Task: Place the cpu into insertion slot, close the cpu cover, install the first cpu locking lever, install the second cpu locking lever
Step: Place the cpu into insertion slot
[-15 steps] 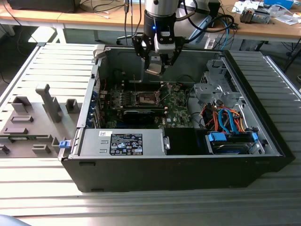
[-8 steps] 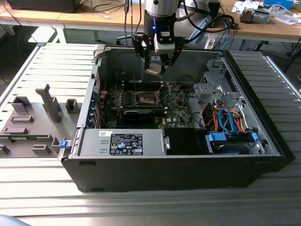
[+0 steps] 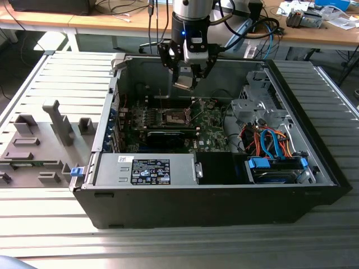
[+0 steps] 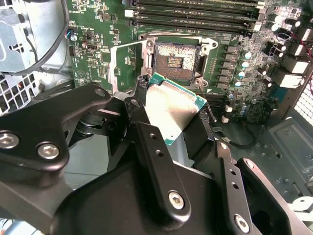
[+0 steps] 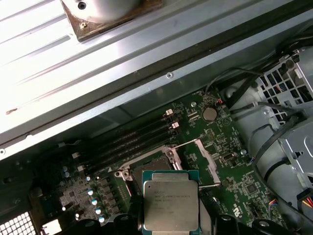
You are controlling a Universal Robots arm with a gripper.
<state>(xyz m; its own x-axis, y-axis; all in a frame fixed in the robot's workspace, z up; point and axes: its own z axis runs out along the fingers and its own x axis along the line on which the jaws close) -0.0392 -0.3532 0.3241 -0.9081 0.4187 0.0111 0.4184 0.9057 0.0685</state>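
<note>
closest to the lens, the black fingers (image 4: 146, 137) of the gripper (image 4: 171, 120) were closed on the cpu (image 4: 172, 110), pinching it by opposite edges so that its dull silver top and thin green border showed between them. the cpu hung tilted in the air above the board, apart from the insertion slot (image 4: 175, 61), whose dark square bed lay bare inside its silvery rim. the cpu cover (image 4: 128, 63) stood swung open off one side of the slot, its square window clear to see. long black memory slots (image 4: 195, 14) ran along another side of the slot, near one edge of the green circuit board (image 4: 93, 29). in the exterior view the gripper hovered over the far half of the open computer case (image 3: 196, 202), with a long black expansion card (image 3: 165, 136) on the board nearer the front wall, a labelled power supply (image 3: 146, 168) against that wall, and blue and orange cables (image 3: 269, 143) towards the exterior view's right. the case lay on a slatted metal table (image 3: 168, 241), with grey fixtures (image 3: 33, 145) beside it on the exterior view's left.
</note>
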